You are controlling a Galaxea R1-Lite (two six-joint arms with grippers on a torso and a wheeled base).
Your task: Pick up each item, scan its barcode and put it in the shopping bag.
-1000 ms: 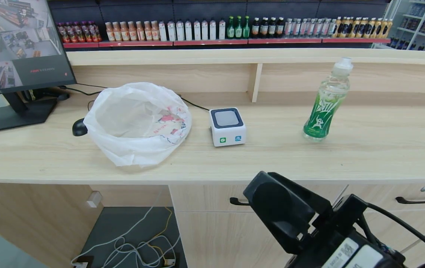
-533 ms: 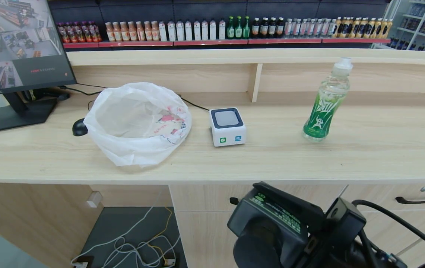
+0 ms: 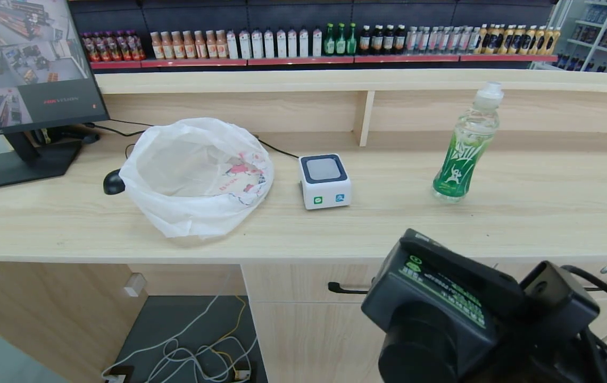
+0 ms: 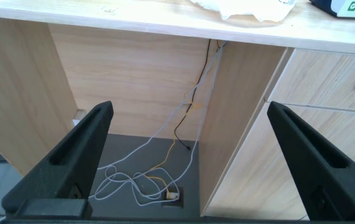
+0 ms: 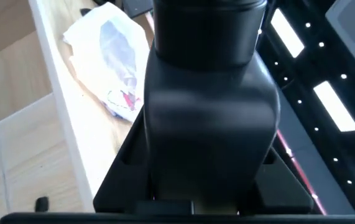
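1. Bottle (image 3: 465,149) upright on counter (image 3: 548,213), at scanner's (image 3: 324,181) 3 o'clock, ungripped.
2. Shopping bag (image 3: 197,175) at scanner's 9 o'clock, mouth open for drops.
3. Left gripper (image 4: 189,109) spread, empty, below counter edge.
4. Right arm (image 3: 468,314) at 5 o'clock, likely the picker; claw state: partly closed, likely holding something.

The tabletop (image 3: 367,234) was pale wood-grain board, smooth and matt. Left of the scanner (image 3: 324,182), the shopping bag (image 3: 197,175) was thin, milky, crinkled plastic with a faint sheen. The scanner itself was smooth white plastic with a dull grey top panel. Right of the scanner, the bottle (image 3: 465,146) was clear glossy plastic with a green printed wrap and a white plastic cap. The left end effector (image 4: 189,109) had fingers (image 4: 71,155) of matt black plastic.
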